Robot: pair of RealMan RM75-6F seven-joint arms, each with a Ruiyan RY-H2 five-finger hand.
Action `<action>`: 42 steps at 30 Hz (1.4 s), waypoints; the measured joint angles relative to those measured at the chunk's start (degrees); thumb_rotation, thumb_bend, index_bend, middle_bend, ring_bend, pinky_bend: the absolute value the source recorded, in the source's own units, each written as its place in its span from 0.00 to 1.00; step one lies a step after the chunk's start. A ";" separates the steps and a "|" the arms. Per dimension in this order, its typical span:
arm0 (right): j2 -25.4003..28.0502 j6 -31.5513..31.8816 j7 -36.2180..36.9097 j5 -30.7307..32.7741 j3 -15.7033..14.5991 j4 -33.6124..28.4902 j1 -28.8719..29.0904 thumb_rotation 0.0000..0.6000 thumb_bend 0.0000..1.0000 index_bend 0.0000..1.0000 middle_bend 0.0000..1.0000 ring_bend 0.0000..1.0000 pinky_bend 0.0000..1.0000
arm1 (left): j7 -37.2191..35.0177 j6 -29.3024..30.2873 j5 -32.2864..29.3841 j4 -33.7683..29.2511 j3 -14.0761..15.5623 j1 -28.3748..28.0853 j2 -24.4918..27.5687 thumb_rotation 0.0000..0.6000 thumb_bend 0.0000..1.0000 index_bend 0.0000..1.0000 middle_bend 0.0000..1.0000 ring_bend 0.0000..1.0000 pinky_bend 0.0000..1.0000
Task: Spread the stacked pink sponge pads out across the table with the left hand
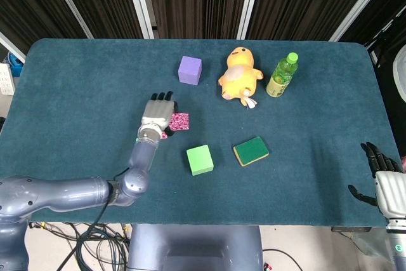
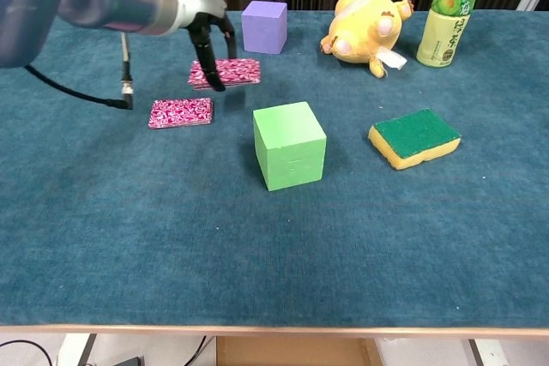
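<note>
Nearest me on the teal surface, my right hand hung off the edge at about four o'clock in the head view, fingers apart and holding nothing. Further in sat the green cube, with the green-topped scouring sponge at its three o'clock, neither of them part of my job.

At the cube's ten o'clock lay one pink sponge pad, flat on the cloth and apart from everything else. Beyond it, toward one o'clock, my left hand held a second pink pad, dark fingers pinching it between its near and far sides. From the chest view I could not tell whether that pad was touching the cloth or hanging just off it; it sat roughly level. I could not tell either whether each was one pad or several.

I judged these pads thin, light and soft, likely to flex or droop if held by one corner, and grippy enough on the cloth that sliding might drag. A pinch across the near and far sides, thumb on one and fingers on the other, looked the sensible hold; squeezing hard would only crush the foam.

Farthest off stood the purple cube, the yellow plush toy and the green drink bottle along the twelve o'clock side.
</note>
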 measured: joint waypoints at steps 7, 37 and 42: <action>0.26 0.55 0.70 -0.46 -0.12 -0.05 -0.25 1.00 0.19 0.00 0.07 0.16 0.22 | 4.72 2.38 -5.86 3.10 -2.33 -5.57 -4.93 1.00 0.25 0.50 0.10 0.00 0.00; 0.39 0.45 0.25 0.21 0.09 -0.19 -0.37 1.00 0.19 0.00 0.07 0.16 0.22 | 4.53 2.16 1.07 17.39 -3.51 -4.93 -17.44 1.00 0.25 0.49 0.11 0.00 0.00; 0.45 0.46 0.24 0.24 0.08 -0.28 -0.42 1.00 0.19 0.00 0.07 0.16 0.22 | 5.01 2.03 2.00 17.50 -3.63 -4.46 -18.09 1.00 0.23 0.46 0.10 0.00 0.00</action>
